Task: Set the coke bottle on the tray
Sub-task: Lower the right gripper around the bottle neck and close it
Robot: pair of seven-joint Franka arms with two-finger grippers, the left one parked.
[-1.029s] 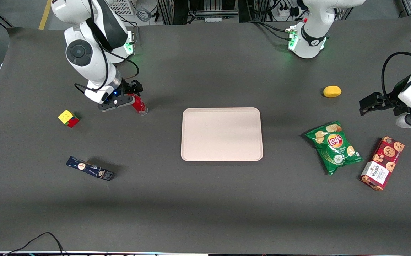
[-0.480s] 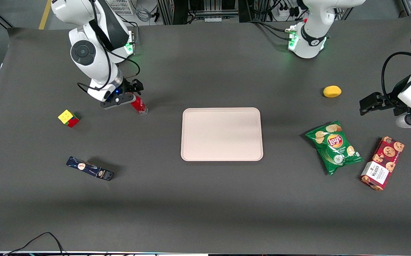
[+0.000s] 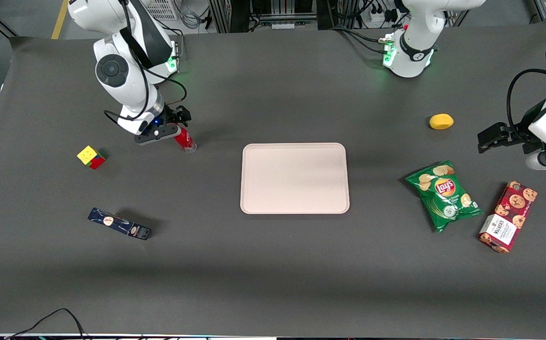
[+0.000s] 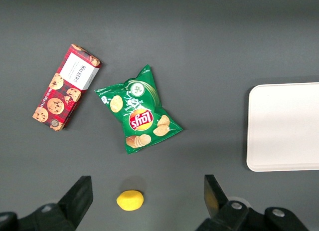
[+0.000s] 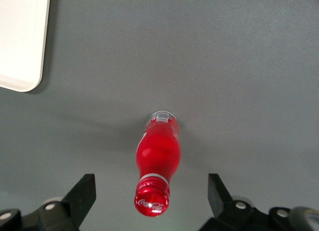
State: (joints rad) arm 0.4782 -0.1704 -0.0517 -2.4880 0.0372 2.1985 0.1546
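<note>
Right wrist view shows the jaws of the gripper [image 5: 152, 198] spread wide apart, one on each side of the coke bottle [image 5: 157, 158], with clear gaps between them and the bottle, so nothing is gripped or touched. The bottle is seen standing upright on the counter [image 5: 239, 66], its red cap nearest the camera and its silvery base on the dark grey surface. From the front view, the gripper [image 3: 174, 127] is placed just above the coke bottle [image 3: 185, 140], which stands toward the working arm's end of the counter, well apart from the tray [image 3: 294, 178] lying flat near the middle. A corner of the tray [image 5: 22, 41] is also caught by the wrist camera. A colourful cube [image 3: 91, 157] and a dark blue box [image 3: 119, 224] are found nearer the front camera than the bottle. Toward the parked arm's end, a green chip bag [image 3: 443, 194], a red cookie box [image 3: 508, 216] and a yellow lemon [image 3: 441, 121] are laid out. Cables and equipment racks are visible along the room's edge. The right arm [image 3: 126, 71] is bent over, its wrist pointed downward at the bottle.
</note>
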